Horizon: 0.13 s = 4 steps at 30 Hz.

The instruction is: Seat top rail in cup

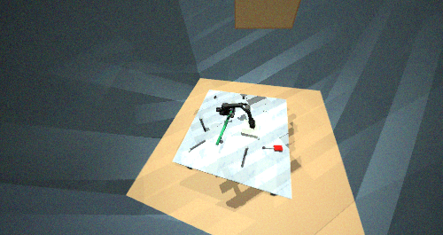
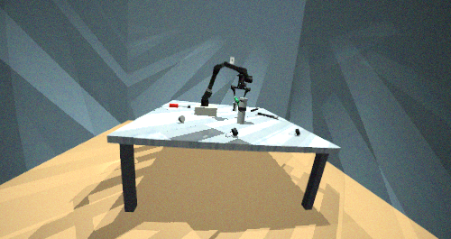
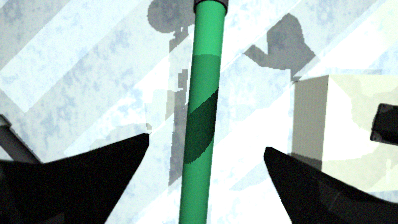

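The green rail [image 1: 224, 128] [image 2: 236, 100] [image 3: 208, 40] runs above the table. In the wrist view its far end meets a dark collar-like cup [image 3: 198, 7] at the top edge; how deep it sits is cut off from view. The grey big post [image 2: 241, 117] stands upright, with a dark band [image 2: 243, 109] around it below the cap. The rail's end shows beside the post's top. My gripper [image 1: 228, 113] [image 2: 240, 96] [image 3: 206, 145] is open and empty just above the rail, one finger to each side, with visible gaps. The loop cap is too small to make out.
A pale block [image 2: 206, 111] [image 3: 307, 117] lies near the arm's base. A red-handled tool [image 1: 277, 148] [image 2: 173, 105] lies on the table [image 1: 266, 176] [image 2: 158, 134]. Dark bars [image 1: 203, 125] [image 1: 244, 158] and small dark fittings [image 2: 234, 132] [image 2: 297, 132] lie around.
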Tool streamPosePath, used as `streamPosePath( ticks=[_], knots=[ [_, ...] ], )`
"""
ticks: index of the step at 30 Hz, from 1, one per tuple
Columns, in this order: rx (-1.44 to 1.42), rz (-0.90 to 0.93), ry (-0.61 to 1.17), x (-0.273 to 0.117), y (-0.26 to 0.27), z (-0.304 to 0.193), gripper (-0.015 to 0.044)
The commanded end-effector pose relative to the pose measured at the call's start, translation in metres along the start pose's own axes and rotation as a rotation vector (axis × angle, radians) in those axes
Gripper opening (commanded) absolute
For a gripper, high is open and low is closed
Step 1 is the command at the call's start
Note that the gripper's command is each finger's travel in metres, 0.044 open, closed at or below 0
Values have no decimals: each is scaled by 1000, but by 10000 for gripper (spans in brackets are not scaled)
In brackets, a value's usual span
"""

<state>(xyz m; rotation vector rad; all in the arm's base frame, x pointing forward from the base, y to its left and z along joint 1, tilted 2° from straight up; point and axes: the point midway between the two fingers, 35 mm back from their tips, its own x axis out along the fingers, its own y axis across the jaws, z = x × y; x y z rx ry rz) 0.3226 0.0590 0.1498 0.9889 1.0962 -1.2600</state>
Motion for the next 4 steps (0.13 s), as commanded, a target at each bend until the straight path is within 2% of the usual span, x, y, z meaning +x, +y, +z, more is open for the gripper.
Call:
streamPosePath(
  ticks=[1, 4],
  knots=[
    [3, 0, 3, -1, 0, -1, 440],
    [3, 0, 3, -1, 0, -1, 440]
  ],
)
